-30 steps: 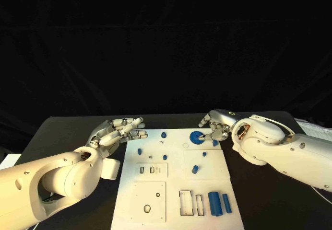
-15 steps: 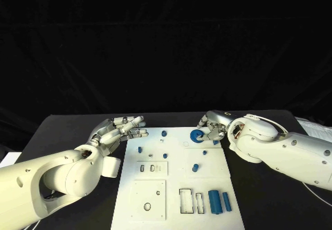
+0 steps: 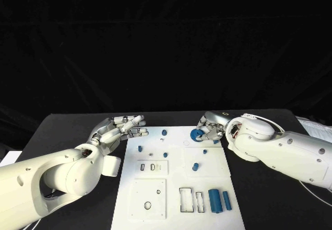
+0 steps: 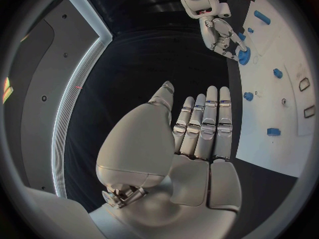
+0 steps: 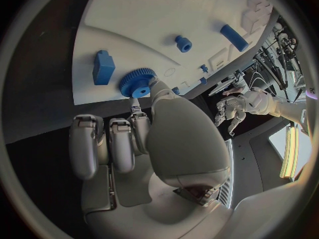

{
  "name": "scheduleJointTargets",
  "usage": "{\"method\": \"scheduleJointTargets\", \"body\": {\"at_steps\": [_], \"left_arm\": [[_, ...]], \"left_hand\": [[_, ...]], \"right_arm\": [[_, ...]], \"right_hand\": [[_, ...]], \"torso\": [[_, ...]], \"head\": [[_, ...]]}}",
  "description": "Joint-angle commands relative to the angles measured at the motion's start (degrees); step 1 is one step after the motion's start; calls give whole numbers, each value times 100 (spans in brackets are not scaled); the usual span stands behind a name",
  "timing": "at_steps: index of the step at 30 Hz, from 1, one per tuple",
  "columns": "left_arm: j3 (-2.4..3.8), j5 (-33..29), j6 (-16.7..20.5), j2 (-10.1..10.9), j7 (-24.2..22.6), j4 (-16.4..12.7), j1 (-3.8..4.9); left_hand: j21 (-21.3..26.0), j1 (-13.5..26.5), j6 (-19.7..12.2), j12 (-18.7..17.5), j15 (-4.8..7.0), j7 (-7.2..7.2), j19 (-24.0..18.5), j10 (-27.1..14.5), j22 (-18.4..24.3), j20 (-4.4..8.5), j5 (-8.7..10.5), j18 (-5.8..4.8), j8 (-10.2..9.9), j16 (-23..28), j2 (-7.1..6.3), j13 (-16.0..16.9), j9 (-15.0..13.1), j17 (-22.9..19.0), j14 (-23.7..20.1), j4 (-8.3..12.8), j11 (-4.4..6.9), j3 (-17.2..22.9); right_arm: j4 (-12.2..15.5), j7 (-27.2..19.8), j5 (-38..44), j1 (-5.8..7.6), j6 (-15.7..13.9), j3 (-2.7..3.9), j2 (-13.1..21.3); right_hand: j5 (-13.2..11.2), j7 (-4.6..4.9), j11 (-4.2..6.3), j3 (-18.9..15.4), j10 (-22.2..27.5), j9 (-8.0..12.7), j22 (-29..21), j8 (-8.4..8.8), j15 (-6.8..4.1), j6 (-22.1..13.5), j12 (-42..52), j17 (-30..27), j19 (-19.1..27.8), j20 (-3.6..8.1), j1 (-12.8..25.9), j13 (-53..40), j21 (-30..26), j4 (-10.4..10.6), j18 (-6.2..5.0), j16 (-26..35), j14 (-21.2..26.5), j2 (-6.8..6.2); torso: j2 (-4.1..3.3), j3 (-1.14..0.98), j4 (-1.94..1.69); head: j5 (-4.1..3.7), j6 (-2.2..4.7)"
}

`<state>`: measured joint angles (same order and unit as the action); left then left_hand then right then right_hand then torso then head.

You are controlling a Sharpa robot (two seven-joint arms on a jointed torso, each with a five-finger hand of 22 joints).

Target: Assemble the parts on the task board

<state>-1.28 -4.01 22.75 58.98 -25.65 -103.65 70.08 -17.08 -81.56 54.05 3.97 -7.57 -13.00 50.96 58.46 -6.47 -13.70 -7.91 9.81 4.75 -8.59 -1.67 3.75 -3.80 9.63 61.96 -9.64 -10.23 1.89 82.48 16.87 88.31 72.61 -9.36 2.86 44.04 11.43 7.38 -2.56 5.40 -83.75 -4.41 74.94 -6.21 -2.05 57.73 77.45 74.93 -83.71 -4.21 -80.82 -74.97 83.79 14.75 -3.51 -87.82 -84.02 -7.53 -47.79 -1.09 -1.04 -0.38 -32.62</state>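
Note:
The white task board (image 3: 156, 191) lies in the middle of the black table. My right hand (image 3: 211, 128) is at the board's far right corner and pinches a blue gear (image 3: 196, 134) just above the surface. In the right wrist view the thumb tip (image 5: 159, 86) touches the gear (image 5: 137, 83), and a blue block (image 5: 103, 67) lies beside it. My left hand (image 3: 122, 127) hovers at the board's far left corner, fingers straight and holding nothing. The left wrist view shows those fingers (image 4: 207, 119) side by side, with my right hand (image 4: 221, 34) and the gear (image 4: 244, 57) beyond.
Several small blue pieces stand on the board's middle, among them a peg (image 3: 164, 132) and an oval piece (image 3: 195, 167). Two blue cylinders (image 3: 220, 201) lie near the front right, beside empty rectangular slots (image 3: 185, 201). Black table (image 3: 277, 201) borders the board on both sides.
My right hand has come down a little, with the gear still in the same place. My left hand has stayed still. The camera has shifted a bit.

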Motion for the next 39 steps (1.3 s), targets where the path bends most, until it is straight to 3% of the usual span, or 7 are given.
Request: {"method": "scheduleJointTargets", "body": {"at_steps": [1,9,12,19,30,39], "left_arm": [[4,-14,-121,-13,-30,-5,7],[4,-14,-126,-15,-24,-5,7],[4,-14,-128,-15,-23,-5,7],[4,-14,-129,-17,-16,-2,7],[4,-14,-133,-23,-10,-3,7],[4,-14,-142,-33,-4,-3,7]], "left_hand": [[28,-38,12,-30,-14,-9,-8,-42,5,-32,21,67,-36,34,36,-5,3,8,-24,39,-9,9],[28,-38,12,-30,-14,-9,-8,-42,5,-32,21,67,-36,34,36,-5,3,8,-24,39,-9,9],[28,-38,12,-30,-14,-9,-8,-42,5,-32,21,67,-36,34,36,-5,3,8,-24,39,-9,9],[28,-38,12,-30,-14,-9,-8,-42,5,-32,21,67,-36,34,36,-5,3,8,-24,39,-9,9],[30,-42,18,-28,-13,-7,-5,-39,8,-32,21,68,-39,40,44,-4,2,11,-20,47,-8,12],[31,-46,19,-28,-12,-7,-4,-39,10,-32,20,68,-40,42,50,-4,2,11,-18,50,-8,14]], "right_arm": [[-13,-14,105,-24,174,-9,-17],[-27,16,399,-47,185,-13,-29],[-10,9,547,-61,136,-13,-30],[69,-62,788,-84,-59,-14,-31],[414,-203,768,-108,-660,-14,-60],[627,-154,905,-101,-923,-15,-315]], "right_hand": [[20,3,20,21,-105,-6,252,-33,21,77,55,1108,-123,12,-37,-484,37,-64,90,-34,-517,49],[-6,-10,33,84,-133,-6,332,-56,10,160,127,1150,-151,21,-148,-562,78,-198,106,-53,-525,90],[-291,-49,69,292,-146,-21,380,-108,-22,298,165,1168,-168,44,-384,-607,102,-370,114,-62,-528,208],[-313,-82,102,598,-171,-26,482,-141,-48,440,225,1200,-204,72,-578,-678,151,-600,135,-75,-533,258],[227,-171,173,891,-204,-42,546,-171,-103,664,259,1244,-228,118,-155,-740,184,-562,146,-94,-543,230],[370,-190,192,985,-201,-50,538,-158,-122,711,236,1260,-225,139,-73,-734,180,-584,144,-101,-546,205]], "torso": [[1,2,2],[-1,0,3],[-2,-1,2],[-1,1,-2],[-4,4,-8],[-8,3,-16]], "head": [[2,-13],[-2,-28],[-2,-33],[-2,-31],[16,-15],[67,-24]]}}
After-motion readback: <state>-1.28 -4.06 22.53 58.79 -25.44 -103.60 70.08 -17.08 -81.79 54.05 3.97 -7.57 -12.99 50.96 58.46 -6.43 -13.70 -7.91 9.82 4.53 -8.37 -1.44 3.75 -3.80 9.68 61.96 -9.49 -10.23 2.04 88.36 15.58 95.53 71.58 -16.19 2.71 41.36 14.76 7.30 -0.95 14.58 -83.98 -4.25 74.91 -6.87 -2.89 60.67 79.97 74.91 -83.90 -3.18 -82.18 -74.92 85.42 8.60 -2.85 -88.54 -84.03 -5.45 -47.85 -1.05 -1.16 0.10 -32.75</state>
